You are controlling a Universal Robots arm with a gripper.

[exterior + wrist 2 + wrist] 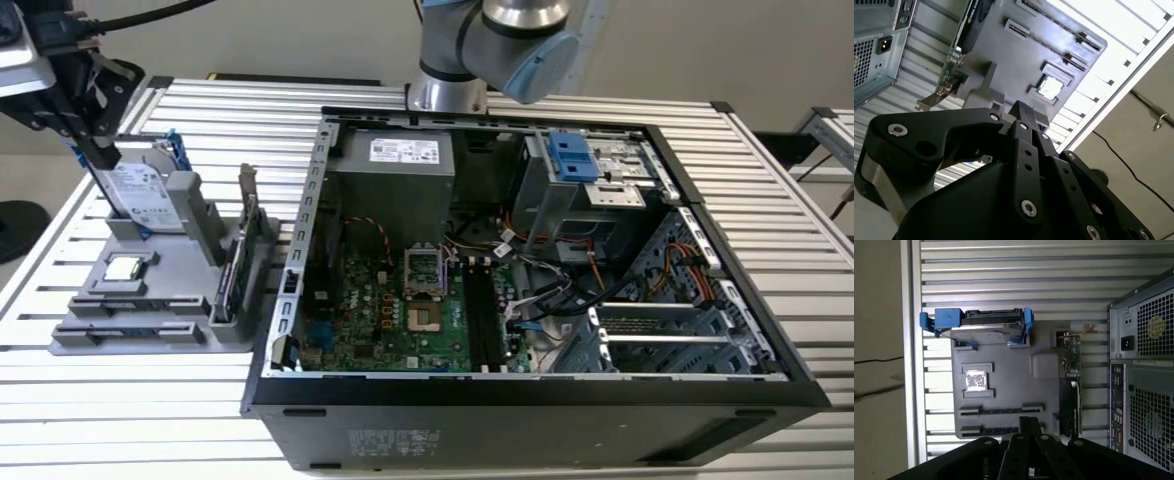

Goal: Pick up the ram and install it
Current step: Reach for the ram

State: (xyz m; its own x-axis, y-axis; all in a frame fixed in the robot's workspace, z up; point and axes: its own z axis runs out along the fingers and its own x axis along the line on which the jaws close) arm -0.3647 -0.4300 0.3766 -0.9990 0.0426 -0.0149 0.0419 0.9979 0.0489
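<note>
The hand [1030, 426] hung clenched and empty above the gray fixture tray [1009, 367]. There the ram [1001, 410] stood on edge between end brackets, presumably for gripping from above.

Lighting and image quality: bright, diffuse light from above, no hard shadows.

In the exterior view the slatted table [160, 420] is evenly lit, while the interior of the open case [400, 310] sits in shade. In the second wrist view the table slats beyond the gripper [1021, 107] wash out to white glare. The gripper body, close to the lens, reads dark and soft. In the first wrist view the grey holder [1044, 390] ahead of the tool is evenly lit, with faint shadows beside its parts.
</note>
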